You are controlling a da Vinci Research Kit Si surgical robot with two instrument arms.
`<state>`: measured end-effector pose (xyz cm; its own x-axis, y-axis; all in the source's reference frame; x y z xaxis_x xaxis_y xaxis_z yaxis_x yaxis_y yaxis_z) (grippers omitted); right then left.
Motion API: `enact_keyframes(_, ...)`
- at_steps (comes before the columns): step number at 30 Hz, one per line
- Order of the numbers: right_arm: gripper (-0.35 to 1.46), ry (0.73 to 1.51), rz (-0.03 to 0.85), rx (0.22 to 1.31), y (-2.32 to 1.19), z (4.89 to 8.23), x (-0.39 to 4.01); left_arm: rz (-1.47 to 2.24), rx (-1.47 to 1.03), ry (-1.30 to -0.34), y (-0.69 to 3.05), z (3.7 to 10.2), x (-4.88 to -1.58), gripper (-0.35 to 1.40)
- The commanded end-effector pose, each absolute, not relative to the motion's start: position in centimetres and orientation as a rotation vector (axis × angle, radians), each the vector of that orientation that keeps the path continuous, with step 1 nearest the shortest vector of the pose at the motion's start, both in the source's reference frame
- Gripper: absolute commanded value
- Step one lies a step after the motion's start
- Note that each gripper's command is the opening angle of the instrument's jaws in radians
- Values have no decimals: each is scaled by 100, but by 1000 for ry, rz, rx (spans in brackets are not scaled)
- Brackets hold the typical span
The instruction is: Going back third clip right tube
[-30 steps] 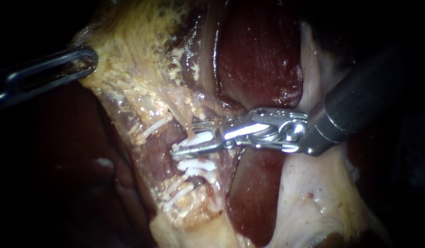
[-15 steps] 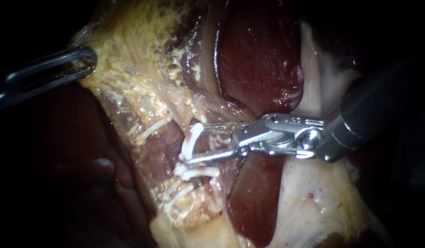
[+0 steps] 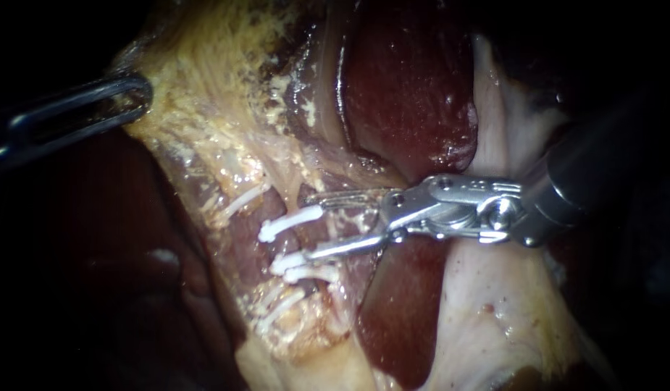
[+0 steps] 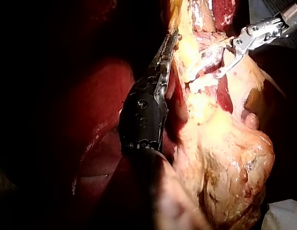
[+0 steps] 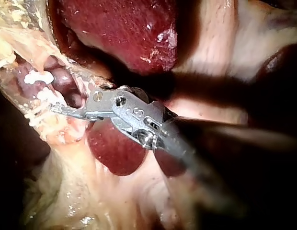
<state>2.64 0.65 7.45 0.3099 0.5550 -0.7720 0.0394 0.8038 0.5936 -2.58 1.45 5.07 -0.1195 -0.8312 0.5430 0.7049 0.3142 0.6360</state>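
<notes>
My right instrument (image 3: 311,224) reaches in from the right, its jaws open and holding nothing. A white clip (image 3: 290,221) lies across the pinkish tube (image 3: 297,243) just off the jaw tips, free of both jaws. Two more white clips (image 3: 306,269) sit close together lower on the same tube, beside the lower jaw. My left instrument (image 3: 140,95) is at the upper left, shut on the edge of the yellowish gallbladder tissue (image 3: 204,94). In the left wrist view its jaws (image 4: 171,39) pinch that edge. In the right wrist view the open jaws (image 5: 64,98) point at the clips (image 5: 36,76).
Dark red liver (image 3: 407,87) fills the upper middle, and another lobe (image 3: 400,311) lies under my right instrument. Pale membrane (image 3: 487,304) spreads at the lower right. White strands (image 3: 280,308) cross fatty tissue below the clips.
My right instrument's jaws, closed around the clip a second ago, have opened and drawn back to the right. The clip stays on the tube. My left instrument has not moved.
</notes>
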Motion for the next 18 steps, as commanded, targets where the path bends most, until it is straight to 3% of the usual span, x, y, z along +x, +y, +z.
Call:
enact_keyframes(1, 60, 1233, 350, 565, 67, 737, 255, -1316, 152, -1065, 145, 507, -258, -35)
enact_keyframes(11, 60, 1281, 314, 502, 88, 682, 194, -1316, 149, -1066, 144, 513, -263, -35)
enact_keyframes(18, 60, 1292, 311, 503, 88, 677, 192, -1314, 143, -1070, 142, 530, -276, -35)
